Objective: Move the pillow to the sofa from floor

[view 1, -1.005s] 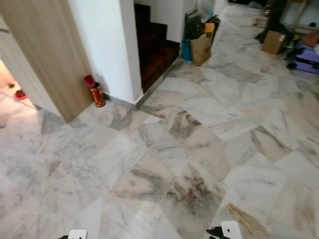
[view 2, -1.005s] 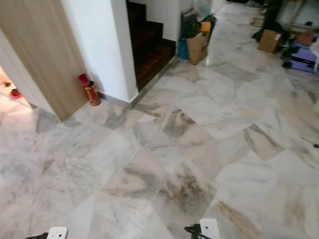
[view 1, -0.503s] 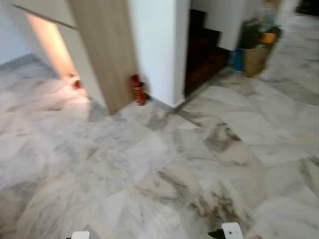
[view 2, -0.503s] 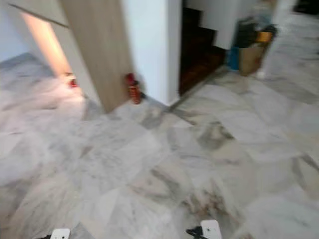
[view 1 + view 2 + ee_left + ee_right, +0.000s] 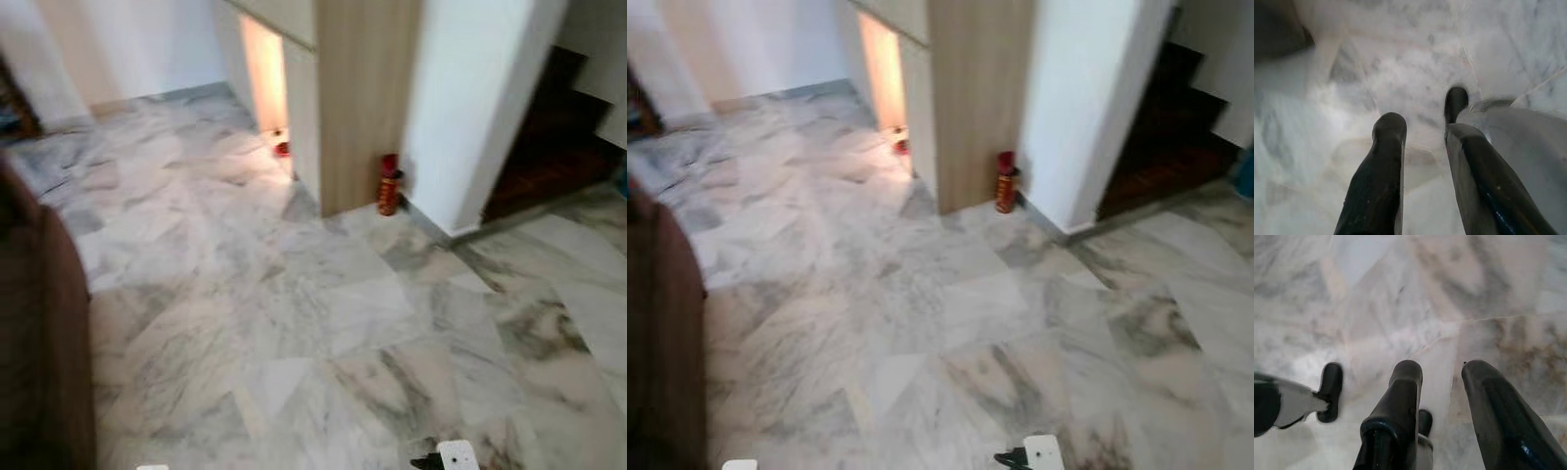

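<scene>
Pillow: you can't tell where it is. Left gripper [image 5: 1425, 126] and right gripper [image 5: 1442, 369] hang over the marble floor [image 5: 323, 313], fingers apart, holding nothing. Dark brown furniture [image 5: 39, 333] on your left.

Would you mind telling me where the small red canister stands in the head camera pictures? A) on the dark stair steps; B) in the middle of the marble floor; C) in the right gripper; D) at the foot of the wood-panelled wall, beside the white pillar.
D: the red canister stands on the marble floor at the base of the wood-panelled wall, next to the white pillar.
</scene>
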You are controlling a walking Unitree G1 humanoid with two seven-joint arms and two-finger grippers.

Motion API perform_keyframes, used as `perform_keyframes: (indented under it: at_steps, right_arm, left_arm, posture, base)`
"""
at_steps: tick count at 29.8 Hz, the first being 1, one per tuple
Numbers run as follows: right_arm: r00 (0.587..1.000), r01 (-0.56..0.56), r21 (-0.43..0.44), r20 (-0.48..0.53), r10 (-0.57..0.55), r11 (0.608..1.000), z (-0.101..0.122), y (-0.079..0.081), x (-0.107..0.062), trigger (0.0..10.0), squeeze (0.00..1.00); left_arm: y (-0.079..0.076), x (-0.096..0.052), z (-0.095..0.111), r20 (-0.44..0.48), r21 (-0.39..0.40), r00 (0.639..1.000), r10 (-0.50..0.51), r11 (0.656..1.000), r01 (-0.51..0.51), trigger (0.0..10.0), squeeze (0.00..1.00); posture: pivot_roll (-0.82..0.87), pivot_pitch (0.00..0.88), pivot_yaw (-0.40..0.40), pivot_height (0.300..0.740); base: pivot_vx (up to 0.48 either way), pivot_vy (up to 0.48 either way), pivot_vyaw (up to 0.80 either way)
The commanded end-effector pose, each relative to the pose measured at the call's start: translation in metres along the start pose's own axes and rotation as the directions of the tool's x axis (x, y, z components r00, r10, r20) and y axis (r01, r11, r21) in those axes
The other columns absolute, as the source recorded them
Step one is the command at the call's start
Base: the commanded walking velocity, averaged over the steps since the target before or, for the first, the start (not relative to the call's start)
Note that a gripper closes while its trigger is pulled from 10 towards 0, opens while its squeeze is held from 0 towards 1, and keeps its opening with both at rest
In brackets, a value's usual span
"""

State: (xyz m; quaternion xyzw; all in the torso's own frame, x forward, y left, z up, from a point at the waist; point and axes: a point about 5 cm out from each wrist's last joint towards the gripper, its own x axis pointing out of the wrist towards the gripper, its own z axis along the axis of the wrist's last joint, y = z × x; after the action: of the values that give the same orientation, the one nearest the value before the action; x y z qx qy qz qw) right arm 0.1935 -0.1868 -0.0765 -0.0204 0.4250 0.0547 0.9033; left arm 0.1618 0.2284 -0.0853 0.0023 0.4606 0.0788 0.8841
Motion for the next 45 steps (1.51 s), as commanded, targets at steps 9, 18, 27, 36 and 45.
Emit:
perform_keyframes:
  at_steps: [9, 18, 27, 36, 45]
  right_arm:
    - [1.0, -0.015, 0.006, -0.021, 0.015, 1.0, -0.007, 0.003, -0.001, 10.0, 0.0]
    - [0.999, -0.026, 0.023, -0.032, 0.027, 0.999, -0.012, 0.005, -0.002, 10.0, 0.0]
    - [0.999, -0.024, 0.112, -0.026, 0.027, 0.993, -0.01, 0.004, -0.002, 10.0, 0.0]
    - [0.998, -0.039, 0.102, -0.036, 0.043, 0.994, -0.013, 0.007, -0.002, 10.0, 0.0]
    - [0.998, -0.051, 0.056, -0.025, 0.052, 0.997, -0.01, 0.009, -0.001, 10.0, 0.0]
  left_arm:
    - [0.003, -0.002, -0.007, -0.026, -0.01, 1.0, 0.017, 1.0, -0.018, 10.0, 0.0]
    - [0.004, -0.002, -0.009, -0.031, -0.014, 0.999, 0.025, 1.0, -0.026, 10.0, 0.0]
    - [-0.006, -0.001, -0.009, -0.038, -0.046, 0.999, 0.017, 0.999, -0.019, 10.0, 0.0]
    - [-0.007, -0.001, -0.011, -0.049, -0.043, 0.999, 0.019, 0.999, -0.022, 10.0, 0.0]
    - [-0.002, -0.001, -0.01, -0.05, -0.044, 0.998, 0.027, 0.999, -0.029, 10.0, 0.0]
  posture:
    - [0.0, 0.104, 0.021, 0.74]
    - [0.01, 0.098, 0.023, 0.74]
    - [0.0, 0.093, 0.023, 0.74]
    - [0.0, 0.105, 0.024, 0.74]
    - [0.01, 0.117, 0.026, 0.74]
  base:
    - [0.0, 0.0, 0.8]
    - [0.0, 0.0, 0.8]
    - [0.0, 0.0, 0.09]
    - [0.0, 0.441, 0.0]
    - [0.0, 0.47, 0.36]
